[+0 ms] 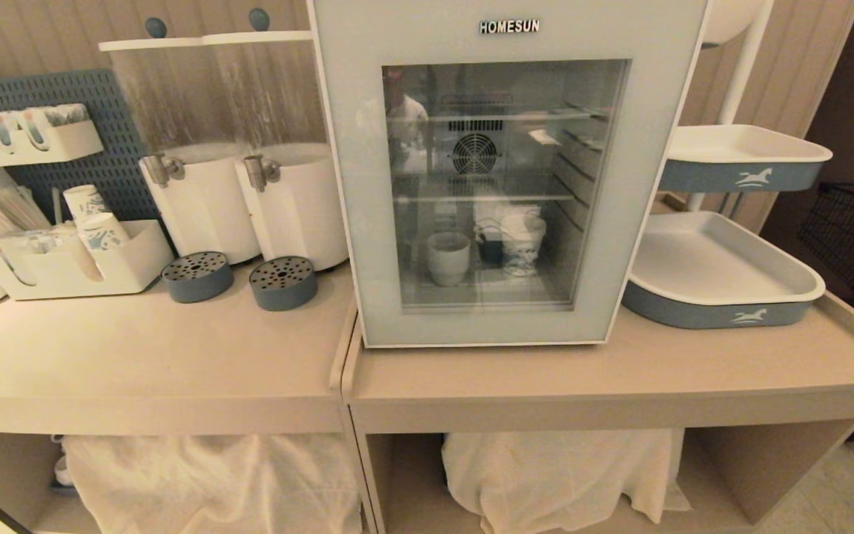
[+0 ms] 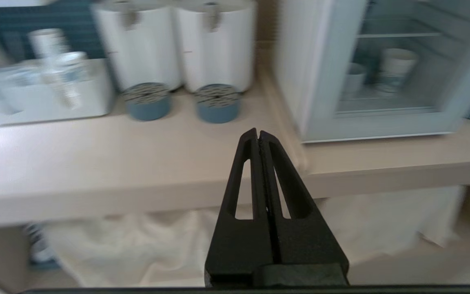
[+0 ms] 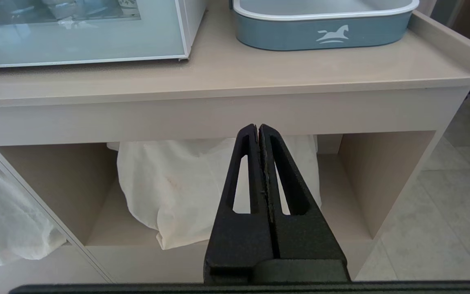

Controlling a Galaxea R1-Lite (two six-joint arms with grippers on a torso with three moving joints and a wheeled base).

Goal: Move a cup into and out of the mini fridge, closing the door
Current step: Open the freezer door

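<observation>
Beige worktop (image 1: 175, 356) carrying mini fridge (image 1: 505, 44), door (image 1: 368, 222) closed; cup (image 1: 448, 257) centre frame, inside, bottom shelf. Likely light, rigid, slick, breakable; best pinched at rim. Left end effector (image 2: 258, 134) clenched empty; right end effector (image 3: 258, 130) likewise

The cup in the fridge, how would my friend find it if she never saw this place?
Look at the white mini fridge on the counter and peek through its glass door. On the bottom shelf, left side, stands the cup. It is plain, white and squat, unlike the patterned cup beside it.
</observation>
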